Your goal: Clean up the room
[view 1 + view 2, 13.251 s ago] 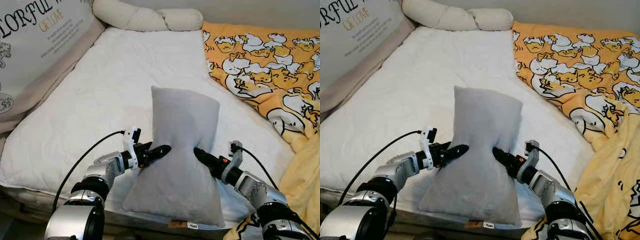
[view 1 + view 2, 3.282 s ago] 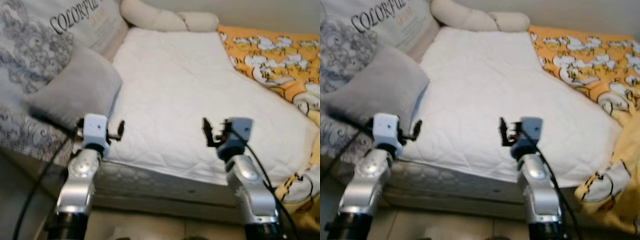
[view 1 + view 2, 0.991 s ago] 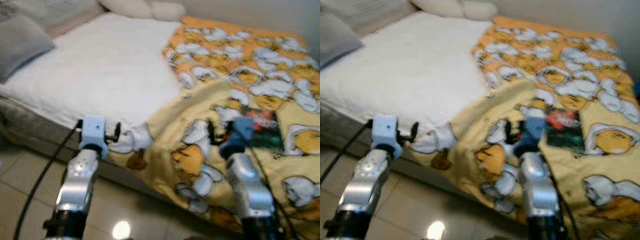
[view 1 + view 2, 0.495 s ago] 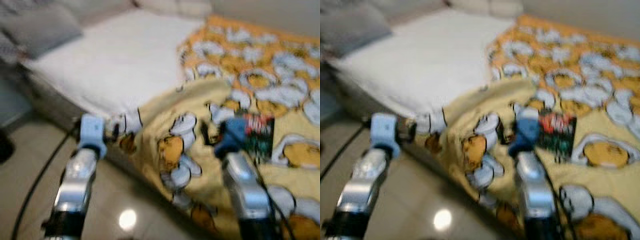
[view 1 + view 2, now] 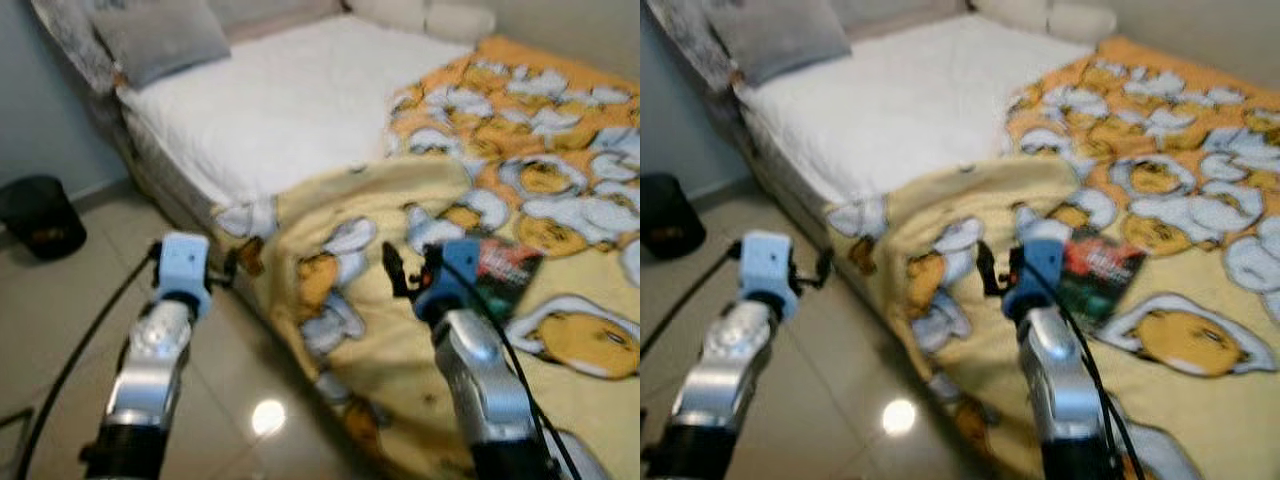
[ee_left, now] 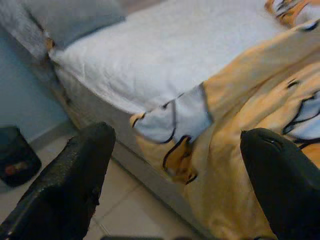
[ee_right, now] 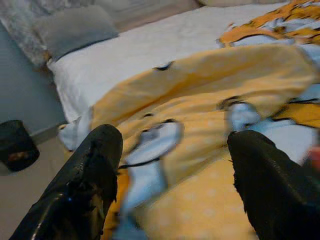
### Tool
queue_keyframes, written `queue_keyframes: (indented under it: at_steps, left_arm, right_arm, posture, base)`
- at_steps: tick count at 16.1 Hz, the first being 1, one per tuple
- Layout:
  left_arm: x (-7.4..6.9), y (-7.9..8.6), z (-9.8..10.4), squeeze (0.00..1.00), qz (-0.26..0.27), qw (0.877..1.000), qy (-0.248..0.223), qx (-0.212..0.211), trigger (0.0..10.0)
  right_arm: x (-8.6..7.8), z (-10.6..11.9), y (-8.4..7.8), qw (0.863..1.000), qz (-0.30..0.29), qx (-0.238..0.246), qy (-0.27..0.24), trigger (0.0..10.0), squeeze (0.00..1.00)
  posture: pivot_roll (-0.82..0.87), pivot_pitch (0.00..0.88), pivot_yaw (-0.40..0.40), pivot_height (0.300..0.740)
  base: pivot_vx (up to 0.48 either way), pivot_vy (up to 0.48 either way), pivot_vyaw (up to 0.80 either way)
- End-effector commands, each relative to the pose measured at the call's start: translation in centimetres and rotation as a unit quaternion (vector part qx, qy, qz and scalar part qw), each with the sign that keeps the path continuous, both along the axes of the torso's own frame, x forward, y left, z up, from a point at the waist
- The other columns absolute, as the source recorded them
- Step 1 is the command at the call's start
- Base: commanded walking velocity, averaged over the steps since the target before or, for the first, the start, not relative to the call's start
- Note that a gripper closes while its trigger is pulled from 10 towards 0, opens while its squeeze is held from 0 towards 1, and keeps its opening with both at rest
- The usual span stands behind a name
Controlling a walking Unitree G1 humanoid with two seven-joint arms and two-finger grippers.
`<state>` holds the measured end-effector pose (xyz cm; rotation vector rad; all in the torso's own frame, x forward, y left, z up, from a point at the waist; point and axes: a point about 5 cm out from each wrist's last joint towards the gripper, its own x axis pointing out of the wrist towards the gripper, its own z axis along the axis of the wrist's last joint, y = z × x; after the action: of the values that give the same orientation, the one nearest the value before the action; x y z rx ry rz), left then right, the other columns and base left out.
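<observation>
Both held up with fingers spread and empty: left gripper (image 6: pixel 175 165) over the tiled floor (image 5: pixel 60 290) beside the bed (image 5: pixel 290 110), right gripper (image 7: pixel 172 165) above the yellow duck blanket (image 5: pixel 400 330), book (image 5: pixel 505 275) beyond, grey pillow (image 5: pixel 160 35) farthest.

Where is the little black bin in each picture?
Left eye view: black bin on the floor at the left edge, beside the bed.
Right eye view: at the left edge, partly cut off.
Left wrist view: low corner, by the blue wall.
Right wrist view: dark shape on the floor.
Shared landmark: grey pillow at the bed's head.
</observation>
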<state>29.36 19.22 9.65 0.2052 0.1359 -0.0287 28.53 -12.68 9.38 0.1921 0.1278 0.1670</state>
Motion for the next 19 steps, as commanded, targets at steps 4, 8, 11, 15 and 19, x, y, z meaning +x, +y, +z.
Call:
queue_keyframes:
  at_steps: [4,8,11,15,19]
  left_arm:
    - [-0.4,-0.8,0.1,0.78,-0.041,0.999,-0.002,-0.01,10.0]
    - [-1.6,-1.7,0.2,0.79,-0.135,0.991,0.012,-0.013,10.0]
    - [-2.6,-2.0,0.1,0.79,-0.197,0.98,0.031,0.003,10.0]
    - [-4.8,-2.4,1.0,0.79,-0.314,0.947,0.071,-0.002,10.0]
    - [-6.3,-1.9,1.2,0.79,-0.366,0.924,0.107,0.002,10.0]
  right_arm:
    - [-0.5,-0.4,-1.6,1.0,-0.017,0.002,0.018,10.0,0.0]
    - [-0.7,-1.3,-2.8,0.997,-0.062,0.01,0.041,10.0,0.94]
    - [0.3,-2.5,-4.2,0.988,-0.114,0.006,0.099,10.0,1.0]
    - [2.8,-4.9,-5.7,0.969,-0.125,0.078,0.198,10.0,0.0]
    - [3.6,-5.7,-6.6,0.953,-0.118,0.172,0.22,10.0,0.0]
  posture:
    - [0.01,0.0,0.019,0.74]
    - [0.02,0.0,0.018,0.74]
    - [0.05,0.0,0.006,0.74]
    - [0.09,0.0,-0.005,0.74]
    - [0.14,0.0,-0.02,0.74]
  base:
    - [0.0,0.0,0.0]
    - [0.0,0.0,0.0]
    - [0.0,0.0,0.0]
    - [0.0,0.0,0.0]
    - [0.0,0.0,0.0]
